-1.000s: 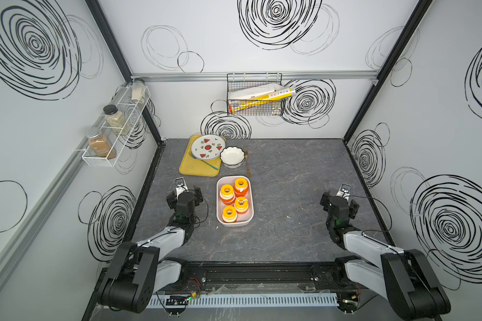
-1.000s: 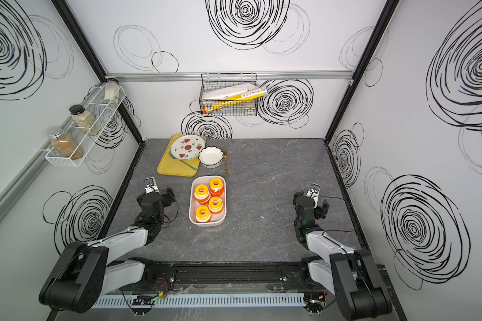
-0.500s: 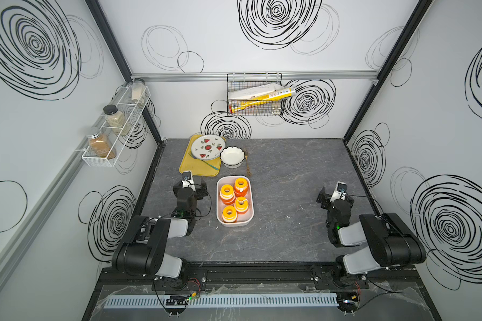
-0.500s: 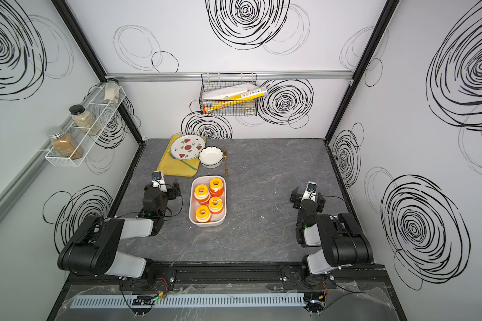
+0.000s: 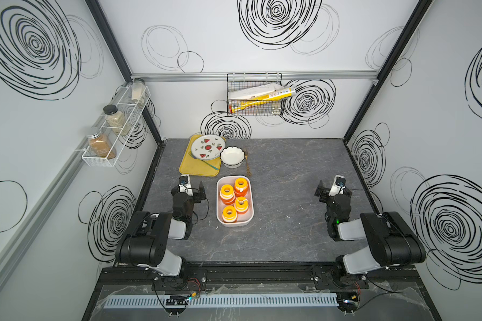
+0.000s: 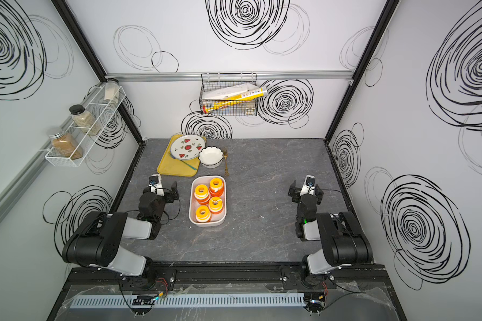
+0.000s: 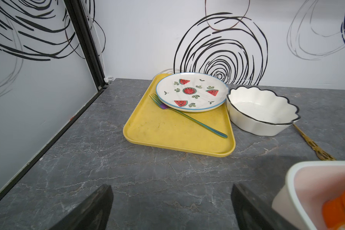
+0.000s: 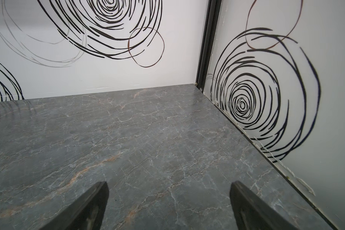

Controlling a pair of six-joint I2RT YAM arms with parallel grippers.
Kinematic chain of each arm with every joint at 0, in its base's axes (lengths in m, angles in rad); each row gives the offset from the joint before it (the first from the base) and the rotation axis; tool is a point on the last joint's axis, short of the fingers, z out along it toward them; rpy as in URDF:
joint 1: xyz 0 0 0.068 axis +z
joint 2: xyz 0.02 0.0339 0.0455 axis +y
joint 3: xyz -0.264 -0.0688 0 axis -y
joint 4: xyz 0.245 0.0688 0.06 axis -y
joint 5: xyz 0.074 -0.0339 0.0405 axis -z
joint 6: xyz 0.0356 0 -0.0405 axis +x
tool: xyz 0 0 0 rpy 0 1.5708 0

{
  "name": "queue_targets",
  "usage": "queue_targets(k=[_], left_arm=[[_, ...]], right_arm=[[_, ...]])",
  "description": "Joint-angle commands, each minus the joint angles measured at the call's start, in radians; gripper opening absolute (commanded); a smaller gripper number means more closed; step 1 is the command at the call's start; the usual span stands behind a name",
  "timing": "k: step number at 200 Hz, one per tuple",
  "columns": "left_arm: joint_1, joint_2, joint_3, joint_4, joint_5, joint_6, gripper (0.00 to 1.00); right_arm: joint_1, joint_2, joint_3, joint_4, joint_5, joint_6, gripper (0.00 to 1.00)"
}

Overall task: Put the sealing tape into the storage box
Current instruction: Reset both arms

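four spools of sealing tape (image 5: 229, 213) sit inside the storage box (image 5: 218, 207) in both top views, packed close and touching one another. the box lies left of the middle of the grey surface (image 5: 284, 172), and i see no spool lying outside it. the left claw (image 5: 188, 189) sits low just beside the box's long wall, jaws spread wide and empty. the right claw (image 5: 334, 190) is well apart on the other side, likewise spread and holding nothing. by my reading the job looks done, or all but.

left wrist view: two dark fingers (image 7: 92, 209) gape with only bare surface between them. a corner of the box, with orange tape inside, shows right next to one finger. ahead lie a yellow tray (image 7: 167, 129) carrying a watermelon plate (image 7: 191, 91), and a fluted bowl (image 7: 261, 111) beside it. the risk is here: a sideways swing of this arm could catch the box wall and shove or tip it. the spools seem to stand at uneven heights, with loose white tails, so a jolt might topple one over the shallow rim. a push forward would meet the tray.

right wrist view: wide-set fingers over empty surface near the wall corner. little can go wrong here, short of brushing the side wall.
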Motion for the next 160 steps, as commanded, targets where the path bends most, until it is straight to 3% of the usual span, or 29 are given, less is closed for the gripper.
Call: queue_targets(k=[1,160], left_arm=[[0.009,-0.008,0.02,0.036,0.022,-0.012,0.99],[0.009,-0.007,0.02,0.039,0.022,-0.011,0.99]], right_arm=[[-0.004,-0.01,0.003,0.009,-0.005,-0.004,1.0],[-0.004,-0.01,0.007,-0.001,-0.008,-0.005,1.0]])
